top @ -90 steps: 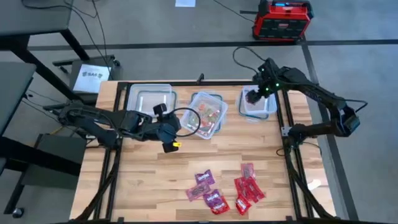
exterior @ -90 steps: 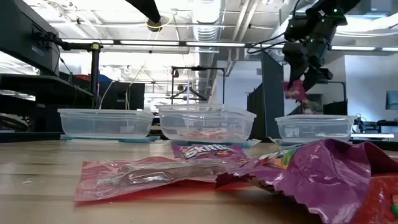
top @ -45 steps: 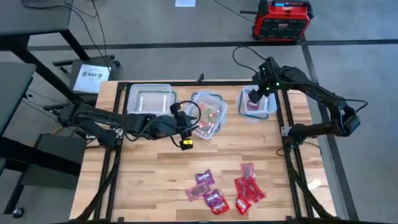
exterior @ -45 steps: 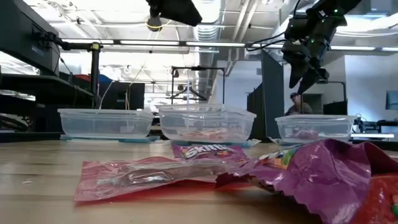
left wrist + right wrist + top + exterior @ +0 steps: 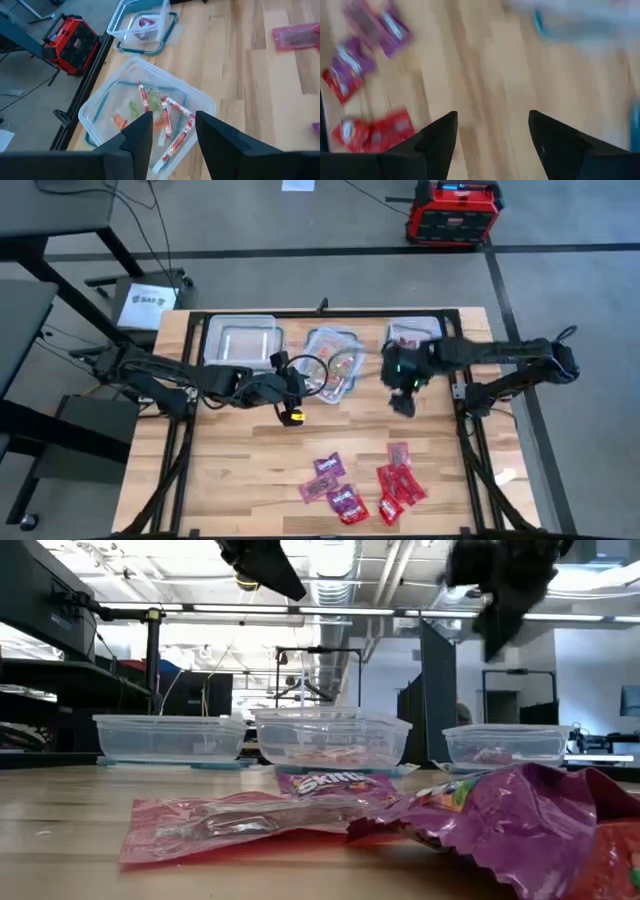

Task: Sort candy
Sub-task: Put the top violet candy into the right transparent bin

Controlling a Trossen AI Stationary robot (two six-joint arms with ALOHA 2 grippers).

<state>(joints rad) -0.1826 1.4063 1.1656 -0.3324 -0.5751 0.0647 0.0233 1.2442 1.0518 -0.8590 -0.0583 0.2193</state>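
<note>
Along the far edge of the wooden table (image 5: 240,450) stand three clear plastic containers in a row. On the left, one container (image 5: 241,340) shows no sweets inside from above. At the middle, a second container (image 5: 334,358) holds several thin wrapped sticks and small pieces (image 5: 167,120), red, white, green and orange. On the right, a third container (image 5: 413,338) has one pinkish packet (image 5: 146,23) lying in it.

Most of the candy lies loose on the near right part of the table: a pile of purple and pink packets (image 5: 332,485) and, just to its right, a cluster of red packets (image 5: 398,482). From table height a pink packet (image 5: 240,820) and a crumpled purple one (image 5: 500,815) fill the foreground.

Reaching in from the left side, the left gripper (image 5: 291,385) hangs just beside the near left corner of the middle container. Its fingers (image 5: 140,135) are spread apart with nothing between them, and the middle container shows in the gap.

Coming in from the right, the right gripper (image 5: 403,385) hovers over bare wood, between the right container and the red packets, touching neither. Its fingers (image 5: 440,135) stand wide apart and hold nothing; beyond them the red and purple packets show as blurred shapes on the wood.
</note>
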